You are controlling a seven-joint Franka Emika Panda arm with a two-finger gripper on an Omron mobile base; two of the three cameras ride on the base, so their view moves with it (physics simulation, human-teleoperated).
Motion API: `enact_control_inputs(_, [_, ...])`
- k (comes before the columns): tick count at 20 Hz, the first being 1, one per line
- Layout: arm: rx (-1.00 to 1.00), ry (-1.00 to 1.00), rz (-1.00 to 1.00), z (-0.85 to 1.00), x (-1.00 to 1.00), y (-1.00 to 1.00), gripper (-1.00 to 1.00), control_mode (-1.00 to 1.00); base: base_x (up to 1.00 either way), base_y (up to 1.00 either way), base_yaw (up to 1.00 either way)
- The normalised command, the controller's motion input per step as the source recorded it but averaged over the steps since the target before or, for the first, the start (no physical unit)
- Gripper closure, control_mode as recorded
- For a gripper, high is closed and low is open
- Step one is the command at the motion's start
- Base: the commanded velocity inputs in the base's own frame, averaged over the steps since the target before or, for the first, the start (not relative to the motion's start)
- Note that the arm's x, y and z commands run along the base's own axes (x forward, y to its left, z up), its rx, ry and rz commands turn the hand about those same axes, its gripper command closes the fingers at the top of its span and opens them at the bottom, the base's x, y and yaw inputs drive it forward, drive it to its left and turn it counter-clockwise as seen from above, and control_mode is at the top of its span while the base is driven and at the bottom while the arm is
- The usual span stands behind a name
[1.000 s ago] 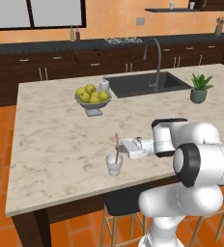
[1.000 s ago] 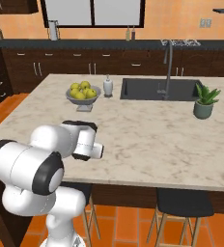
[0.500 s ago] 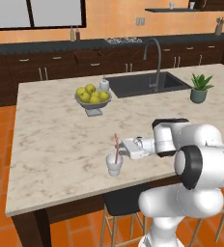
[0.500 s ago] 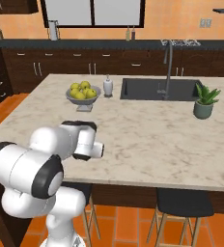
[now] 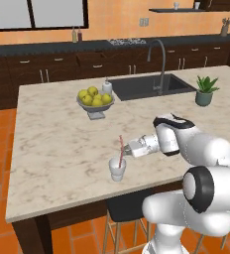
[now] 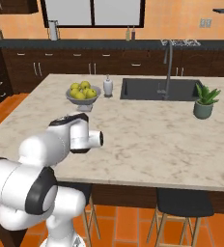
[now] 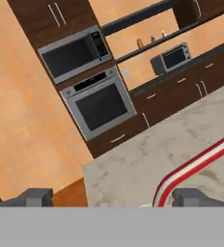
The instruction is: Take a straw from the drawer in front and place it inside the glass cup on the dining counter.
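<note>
Straw's in the cup, job looks all but finished.

The straw (image 5: pixel 120 151) stands tilted in the glass cup (image 5: pixel 117 170) on the marble surface (image 5: pixel 52 149); the gripper (image 5: pixel 127 149), just beside it, is released, fingers wide apart, and only has to back away.

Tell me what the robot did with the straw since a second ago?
The gripper opened its fingers and let go of the straw, which now stands by itself in the glass cup on the dining counter. The arm hardly moved; the open hand is still right beside the straw. The cup, the fruit bowl and the potted plant stayed where they were.
</note>
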Motion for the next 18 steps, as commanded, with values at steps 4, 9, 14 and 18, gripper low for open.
enact_control_inputs(4, [-0.31,0.25,-0.13,0.0,0.0,0.0,-1.0,-1.0,0.0,0.0,0.0])
enact_control_inputs(9, [-0.29,0.33,-0.11,0.0,0.0,0.0,-1.0,-1.0,0.0,0.0,0.0])
enact_control_inputs(14, [-0.24,0.39,-0.11,0.03,0.0,0.0,-1.0,-1.0,0.0,0.0,0.0])
enact_control_inputs(18, [-0.28,0.22,-0.1,0.41,0.0,0.01,-1.0,-1.0,0.0,0.0,0.0])
